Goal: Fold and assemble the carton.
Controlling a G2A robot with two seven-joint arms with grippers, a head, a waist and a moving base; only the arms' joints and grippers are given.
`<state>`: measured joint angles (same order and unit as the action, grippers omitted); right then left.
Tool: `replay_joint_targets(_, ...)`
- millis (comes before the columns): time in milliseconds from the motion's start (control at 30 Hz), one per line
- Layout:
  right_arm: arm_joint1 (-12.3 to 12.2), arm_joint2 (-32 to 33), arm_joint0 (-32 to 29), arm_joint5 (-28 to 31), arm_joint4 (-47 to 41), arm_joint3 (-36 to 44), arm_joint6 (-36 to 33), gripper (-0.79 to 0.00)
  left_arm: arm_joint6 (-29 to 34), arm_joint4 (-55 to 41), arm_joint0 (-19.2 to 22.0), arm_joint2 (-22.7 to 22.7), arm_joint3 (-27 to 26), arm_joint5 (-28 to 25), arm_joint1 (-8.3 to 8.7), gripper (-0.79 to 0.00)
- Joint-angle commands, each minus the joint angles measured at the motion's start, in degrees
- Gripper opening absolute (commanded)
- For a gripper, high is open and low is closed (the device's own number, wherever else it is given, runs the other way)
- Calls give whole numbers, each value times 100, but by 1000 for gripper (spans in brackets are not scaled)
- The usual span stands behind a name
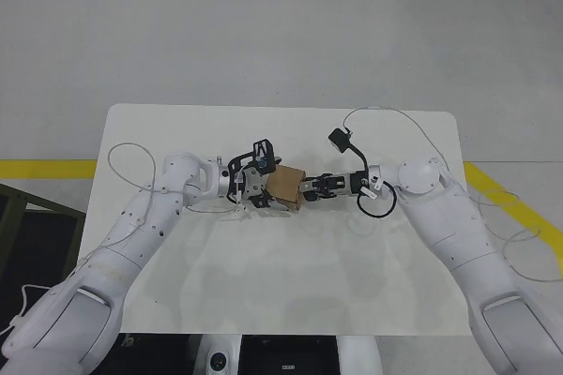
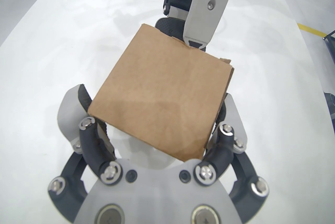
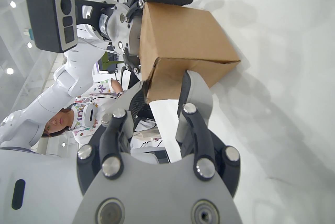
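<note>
A small brown cardboard carton is held just above the middle of the white table, between the two grippers. My left gripper is wide open, with the carton between its fingers. At the carton's far end, my right gripper is partly open, its fingertips against the box. In the right wrist view, the right gripper has both fingers outside the end of the carton. That end looks partly unfolded. The carton's underside is hidden.
Thin white cables loop over the table beside each arm. A dark green rack stands off the table's left edge. Yellow floor tape runs along both sides. Bare tabletop lies in front of and behind the carton.
</note>
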<state>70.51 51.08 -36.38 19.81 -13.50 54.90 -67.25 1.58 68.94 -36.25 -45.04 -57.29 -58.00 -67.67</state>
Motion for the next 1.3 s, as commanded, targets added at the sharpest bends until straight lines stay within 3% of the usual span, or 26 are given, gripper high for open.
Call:
replay_joint_targets(0,-12,40,-35,13,-62,47,-47,-468,11,-13,4,11,3,0,-1,0)
replay_joint_targets(233,-96,234,-142,19,-53,199,-133,-459,9,-99,66,-22,91,0,-3,0)
replay_joint_targets(500,-254,624,-381,133,-80,589,-249,-416,319,-892,32,-58,-49,0,74,0)
replay_joint_targets(533,-275,671,-421,156,-75,658,-271,-345,391,-1025,13,-69,-116,0,107,0)
replay_joint_targets(567,-298,726,-453,158,-66,697,-280,-219,461,-1177,-4,-94,-180,0,145,0)
replay_joint_targets(600,-319,798,-485,199,-64,744,-220,-18,532,-1329,-15,-135,-252,0,187,0)
replay_joint_targets(633,-337,854,-536,268,-61,816,-167,0,596,-1493,-29,-195,-319,0,233,0)
replay_joint_targets(967,-494,1440,-883,1607,260,1225,633,0,1443,-2378,-231,-1091,-820,192,643,0)
replay_joint_targets(1167,-591,1977,-998,2833,1244,1078,1855,0,2171,-3032,-252,-1414,-778,456,764,0)
replay_joint_targets(1267,-632,2252,-1038,3159,2081,1013,2612,0,2424,-3178,-237,-1613,-783,566,834,0)
